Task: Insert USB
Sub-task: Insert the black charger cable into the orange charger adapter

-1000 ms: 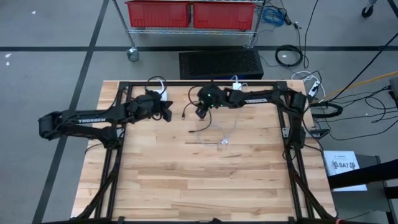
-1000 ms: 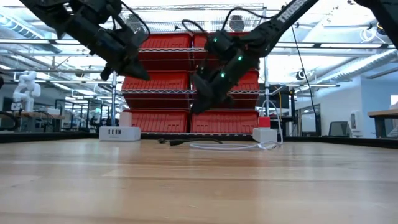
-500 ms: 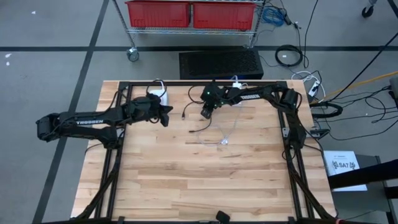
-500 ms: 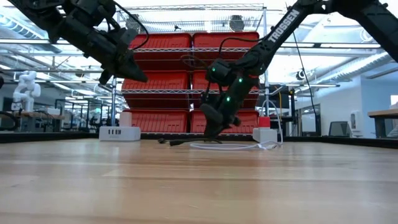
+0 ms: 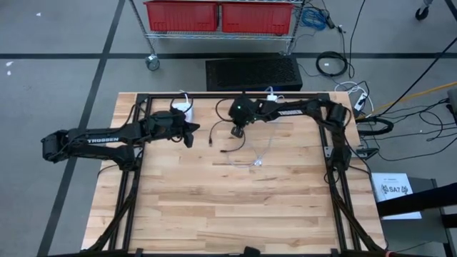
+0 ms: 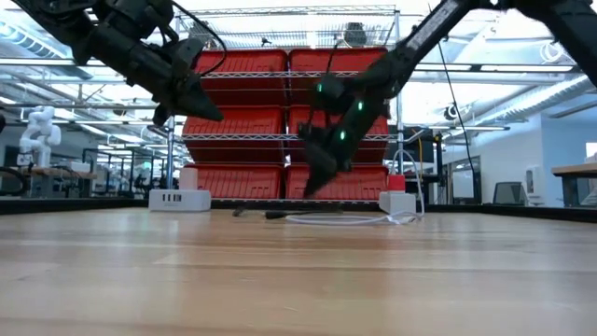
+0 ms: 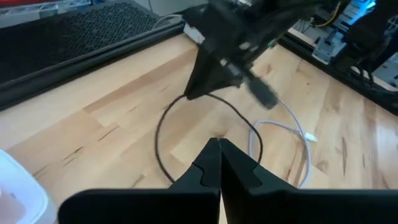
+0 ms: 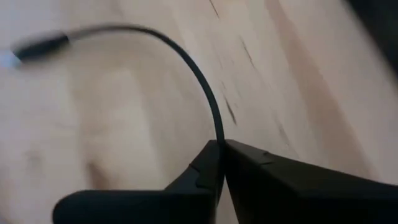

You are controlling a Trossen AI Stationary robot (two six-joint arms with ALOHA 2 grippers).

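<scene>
Since the plug end has to reach the white charger block [image 5: 181,109] at about eleven o'clock on the table [image 5: 235,200], the right gripper [image 5: 236,131] is pinching the thin black USB cable [image 8: 186,59] mid-length, plug [image 5: 211,134] toward the left. Meanwhile the left gripper [image 5: 191,133] is hovering clenched and empty nearby. A white cable [image 5: 260,153] is lying looped at center.

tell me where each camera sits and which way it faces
high view: overhead, facing straight down on the table; both arms show.
low view: at tabletop height, facing level toward red bins; both arms come in from above.
left wrist view: on the left arm, facing the right claw; own shut claw shows.
right wrist view: on the right arm, facing the tabletop; own claw pinches the black cable.
Both wrist views share that cable.
</scene>
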